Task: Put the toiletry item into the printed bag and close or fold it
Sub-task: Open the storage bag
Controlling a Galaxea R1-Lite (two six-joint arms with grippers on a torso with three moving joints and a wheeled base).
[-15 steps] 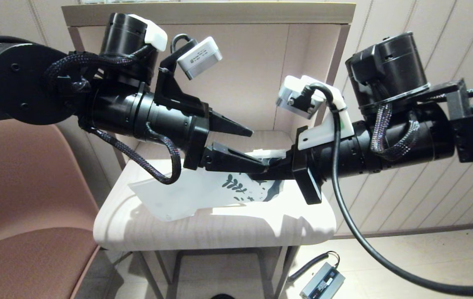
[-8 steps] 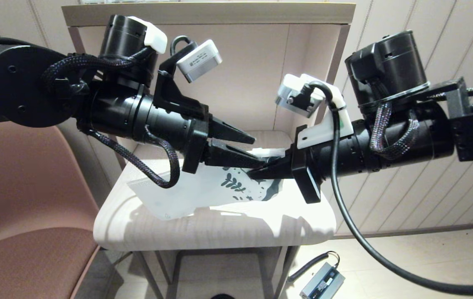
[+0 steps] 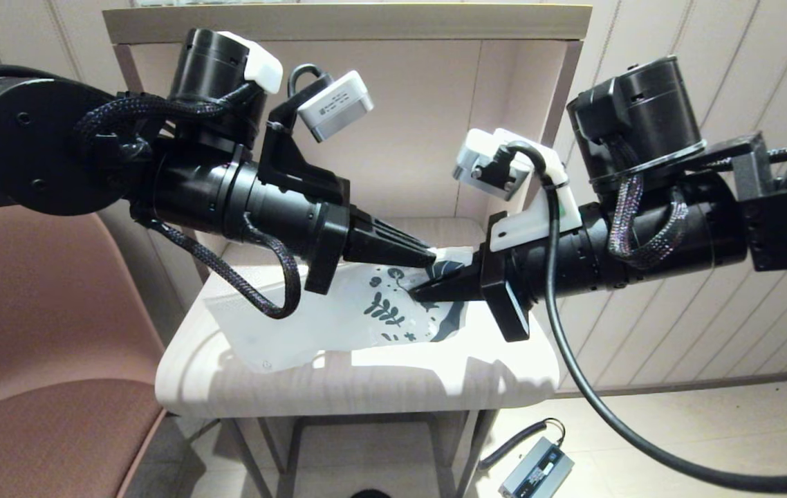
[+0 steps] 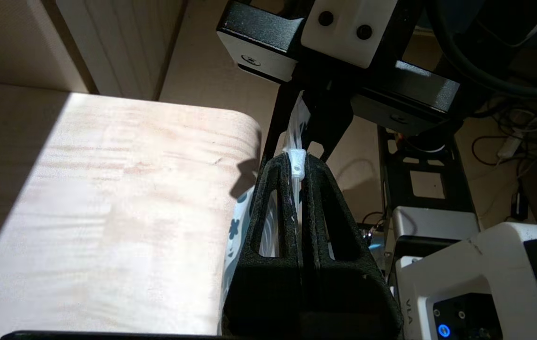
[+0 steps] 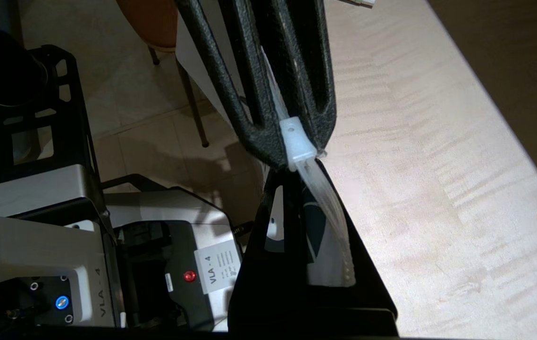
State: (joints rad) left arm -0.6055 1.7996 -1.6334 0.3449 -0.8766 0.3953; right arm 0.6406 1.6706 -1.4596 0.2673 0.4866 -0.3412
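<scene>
The printed bag (image 3: 338, 321), a white translucent pouch with dark blue leaf prints, hangs between my two grippers just above the small table. My left gripper (image 3: 429, 260) is shut on the bag's white zip slider (image 4: 298, 163) at the top strip. My right gripper (image 3: 415, 293) meets it from the other side and is shut on the printed end of the bag (image 5: 318, 236), a little below the zip strip (image 5: 330, 212). The bag's plain end sags toward the table's left side. The toiletry item is not visible in any view.
The light wooden table (image 3: 366, 387) stands in front of a shelf niche with a back wall (image 3: 393, 124). A brown chair (image 3: 34, 332) is at the left. On the floor to the right lie a cable and a power adapter (image 3: 535, 470).
My left gripper, open a second ago, has shut on the zip slider. The bag's printed end has stayed about where it was; the right gripper keeps its hold.
</scene>
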